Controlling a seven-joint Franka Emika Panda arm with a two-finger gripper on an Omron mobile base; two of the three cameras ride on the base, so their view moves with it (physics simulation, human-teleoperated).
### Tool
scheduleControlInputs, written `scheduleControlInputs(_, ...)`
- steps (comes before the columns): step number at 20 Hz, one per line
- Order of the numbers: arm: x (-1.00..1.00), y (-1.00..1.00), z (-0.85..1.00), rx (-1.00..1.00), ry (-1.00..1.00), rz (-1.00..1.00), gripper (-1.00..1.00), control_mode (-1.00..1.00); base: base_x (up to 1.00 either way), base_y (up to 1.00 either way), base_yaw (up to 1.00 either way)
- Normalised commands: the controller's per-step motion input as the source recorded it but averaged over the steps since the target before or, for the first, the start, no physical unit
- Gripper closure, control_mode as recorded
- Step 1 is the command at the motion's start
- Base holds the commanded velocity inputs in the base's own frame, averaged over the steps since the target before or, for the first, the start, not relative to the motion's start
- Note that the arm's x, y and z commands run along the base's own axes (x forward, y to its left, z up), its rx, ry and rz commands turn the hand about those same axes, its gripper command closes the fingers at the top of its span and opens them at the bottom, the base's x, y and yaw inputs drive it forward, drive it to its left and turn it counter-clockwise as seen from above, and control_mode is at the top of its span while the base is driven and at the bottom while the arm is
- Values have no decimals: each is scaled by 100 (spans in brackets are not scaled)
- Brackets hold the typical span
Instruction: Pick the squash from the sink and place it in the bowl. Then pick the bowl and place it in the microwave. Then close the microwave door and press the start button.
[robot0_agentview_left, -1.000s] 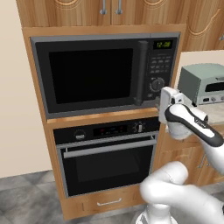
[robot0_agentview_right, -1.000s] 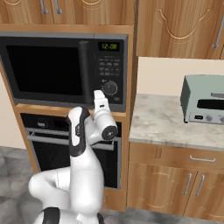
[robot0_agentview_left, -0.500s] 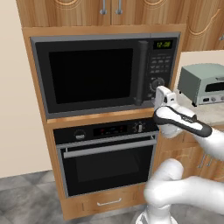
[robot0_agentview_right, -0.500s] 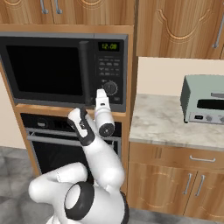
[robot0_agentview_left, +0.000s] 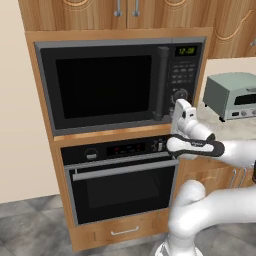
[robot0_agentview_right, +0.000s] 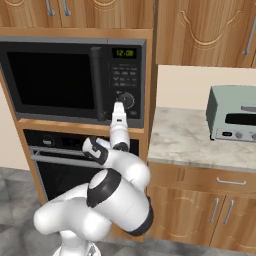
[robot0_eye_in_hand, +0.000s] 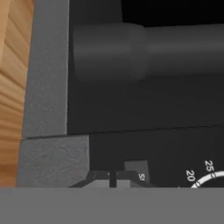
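The microwave (robot0_agentview_left: 107, 85) sits in the wooden cabinet with its dark-glass door (robot0_agentview_left: 100, 87) closed. My gripper (robot0_agentview_left: 181, 104) is shut with nothing held. Its tips are at the bottom of the button panel (robot0_agentview_left: 184, 70), just below the round dial (robot0_agentview_right: 127, 100). From the right base view the gripper (robot0_agentview_right: 119, 106) points at the panel's lower left corner. In the hand view the shut gripper (robot0_eye_in_hand: 112, 177) almost touches a small grey button (robot0_eye_in_hand: 135, 167) marked with an S, beside the door handle (robot0_eye_in_hand: 144, 52). The bowl and squash are hidden; the sink is out of view.
A black wall oven (robot0_agentview_left: 120, 185) with a horizontal handle is right below the microwave. To the right, a marble counter (robot0_agentview_right: 185, 140) carries a pale grey-green toaster oven (robot0_agentview_right: 232, 112). Wooden cabinets stand above and below.
The hand has moved left and in toward the bottom of the button panel. The forearm has dropped to level.
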Motion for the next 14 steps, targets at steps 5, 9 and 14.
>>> scheduleControlInputs(5, 47, -3, 0, 4, 0, -1, 100, -100, 0, 0, 0)
scheduleControlInputs(9, 31, -5, 21, 6, 0, -3, 100, -100, 0, 0, 0)
scheduleControlInputs(14, 20, 0, 31, 3, 0, -8, 100, -100, 0, 0, 0)
